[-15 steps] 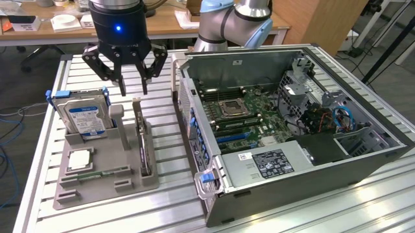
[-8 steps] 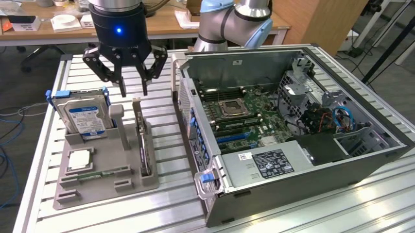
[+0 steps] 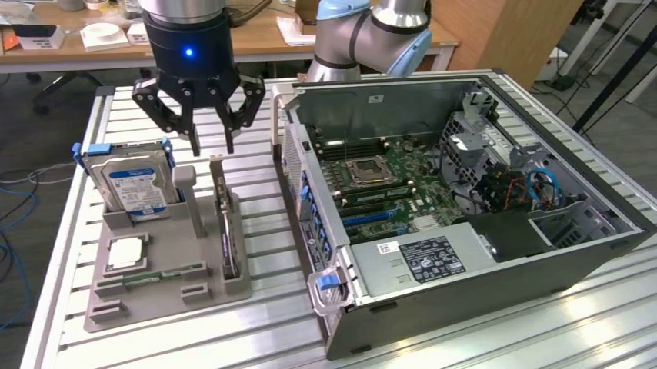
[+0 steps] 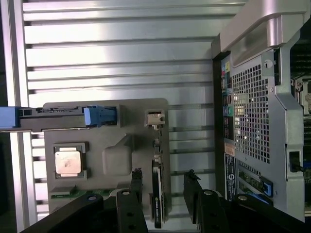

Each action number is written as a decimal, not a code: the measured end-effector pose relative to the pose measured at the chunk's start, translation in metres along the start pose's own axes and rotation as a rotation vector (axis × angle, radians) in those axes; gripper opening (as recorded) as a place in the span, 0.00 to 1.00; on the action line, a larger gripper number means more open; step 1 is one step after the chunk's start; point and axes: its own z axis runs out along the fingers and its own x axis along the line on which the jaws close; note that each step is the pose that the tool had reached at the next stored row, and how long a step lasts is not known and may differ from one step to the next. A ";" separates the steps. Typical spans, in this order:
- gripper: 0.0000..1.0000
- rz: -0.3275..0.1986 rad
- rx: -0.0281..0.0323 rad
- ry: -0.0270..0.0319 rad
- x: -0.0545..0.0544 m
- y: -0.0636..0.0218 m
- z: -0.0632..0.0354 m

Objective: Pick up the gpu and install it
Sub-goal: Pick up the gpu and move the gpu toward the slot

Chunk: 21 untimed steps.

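The gpu (image 3: pixel 230 231) is a thin dark card standing on its edge in a slot of the grey holder (image 3: pixel 205 294), its silver bracket at the end farther from the camera. My gripper (image 3: pixel 212 143) hangs open just above that bracket end. In the wrist view the gpu (image 4: pixel 156 199) runs edge-on between my two fingers, and the gripper (image 4: pixel 164 187) straddles it without touching. The open computer case (image 3: pixel 462 200) lies on the exterior view's right, its motherboard (image 3: pixel 380 177) exposed.
The holder also carries a silver hard drive with a blue label (image 3: pixel 131 184), a processor chip (image 3: pixel 125 252) and a green memory stick (image 3: pixel 154 275). The case's rear wall (image 4: pixel 262 97) stands close beside the holder. Everything rests on a slatted aluminium table (image 3: pixel 267 323).
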 end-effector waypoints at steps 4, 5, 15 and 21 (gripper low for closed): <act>0.47 0.000 0.0000 0.0000 0.000 -0.0001 0.0022; 0.47 0.000 0.0001 0.0001 0.000 -0.0001 0.0027; 0.47 0.000 0.0001 0.0000 0.000 -0.0022 0.0076; 0.47 0.000 0.0001 0.0001 0.000 -0.0039 0.0108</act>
